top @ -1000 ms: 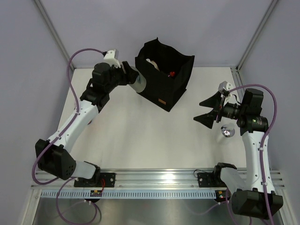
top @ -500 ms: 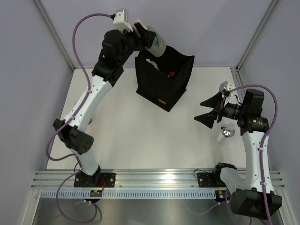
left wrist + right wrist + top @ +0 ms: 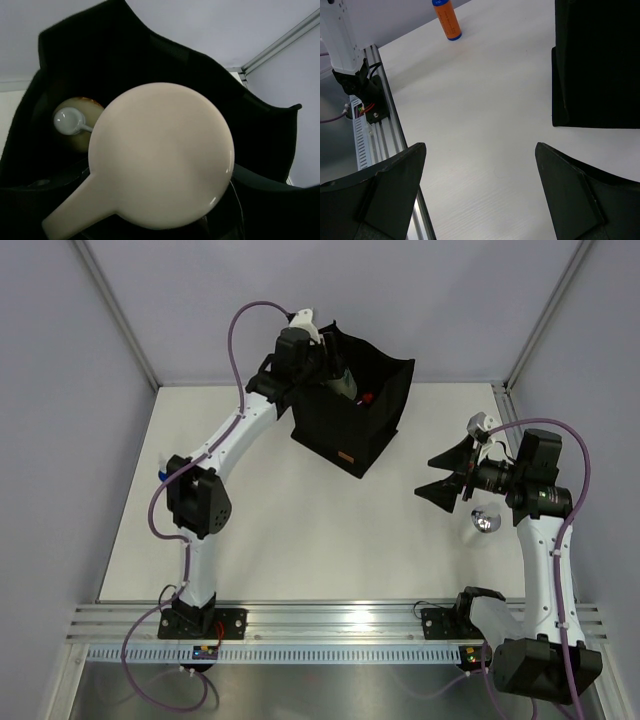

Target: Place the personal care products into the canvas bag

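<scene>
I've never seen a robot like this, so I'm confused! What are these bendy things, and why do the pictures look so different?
Those are two robot arms bolted to the edge of a white table. One picture looks down from above. The other two come from small cameras on each arm's wrist. The left hand holds a pale bottle over the black bag. Its wrist camera sees the bottle's round pump top, and another bottle already inside the bag. The right hand is open and holds nothing. On the table are a shiny silver bottle and an orange bottle with a blue cap.
</scene>
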Motion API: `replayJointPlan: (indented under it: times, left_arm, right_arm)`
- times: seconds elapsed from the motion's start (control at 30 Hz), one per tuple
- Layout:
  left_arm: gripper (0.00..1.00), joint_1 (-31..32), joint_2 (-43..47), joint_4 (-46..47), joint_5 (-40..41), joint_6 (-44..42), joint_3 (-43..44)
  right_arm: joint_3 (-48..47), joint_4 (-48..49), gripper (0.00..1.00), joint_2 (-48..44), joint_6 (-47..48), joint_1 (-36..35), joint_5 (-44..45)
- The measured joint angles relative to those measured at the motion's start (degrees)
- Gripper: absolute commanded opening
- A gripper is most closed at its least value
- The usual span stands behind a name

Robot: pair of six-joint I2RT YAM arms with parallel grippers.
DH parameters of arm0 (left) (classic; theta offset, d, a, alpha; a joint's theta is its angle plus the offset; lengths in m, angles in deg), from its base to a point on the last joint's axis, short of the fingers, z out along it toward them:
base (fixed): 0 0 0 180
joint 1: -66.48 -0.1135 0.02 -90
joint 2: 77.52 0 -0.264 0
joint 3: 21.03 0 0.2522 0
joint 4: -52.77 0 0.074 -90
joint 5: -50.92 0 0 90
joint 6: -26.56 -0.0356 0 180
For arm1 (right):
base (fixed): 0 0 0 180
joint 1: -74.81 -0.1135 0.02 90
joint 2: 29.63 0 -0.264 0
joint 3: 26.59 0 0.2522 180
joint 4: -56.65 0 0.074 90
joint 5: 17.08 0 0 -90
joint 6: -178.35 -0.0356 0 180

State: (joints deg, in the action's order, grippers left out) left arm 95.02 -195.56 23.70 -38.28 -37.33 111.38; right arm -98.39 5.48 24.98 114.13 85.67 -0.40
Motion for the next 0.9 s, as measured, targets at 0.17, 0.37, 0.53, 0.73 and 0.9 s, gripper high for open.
replayJointPlan:
  times: [0.17, 0.37, 0.53, 0.73, 0.9]
  left_arm:
    - [0.00, 0.0, -1.2, -0.1, -1.7, 0.9, 0.3]
    - [0.31, 0.0, -2.1, -0.5, -3.9, 1.9, 1.0]
    - [0.62, 0.0, -2.7, -2.6, -4.3, 2.2, 1.7]
    - [0.96, 0.0, -2.9, -1.4, -4.5, 3.1, 3.7]
    - [0.99, 0.1, -2.6, 0.5, -4.8, 3.5, 5.2]
  right_arm:
    - [0.0, -0.2, 1.00, 0.5, 0.0, 0.0, 0.3]
    - [0.0, -0.2, 1.00, 0.9, 0.0, 0.0, 0.3]
    - [0.0, -0.3, 1.00, 1.0, 0.0, 0.0, 0.4]
    - [0.0, -0.4, 0.99, 1.2, 0.0, 0.0, 0.5]
    - [0.0, -0.4, 1.00, 1.4, 0.0, 0.0, 1.0]
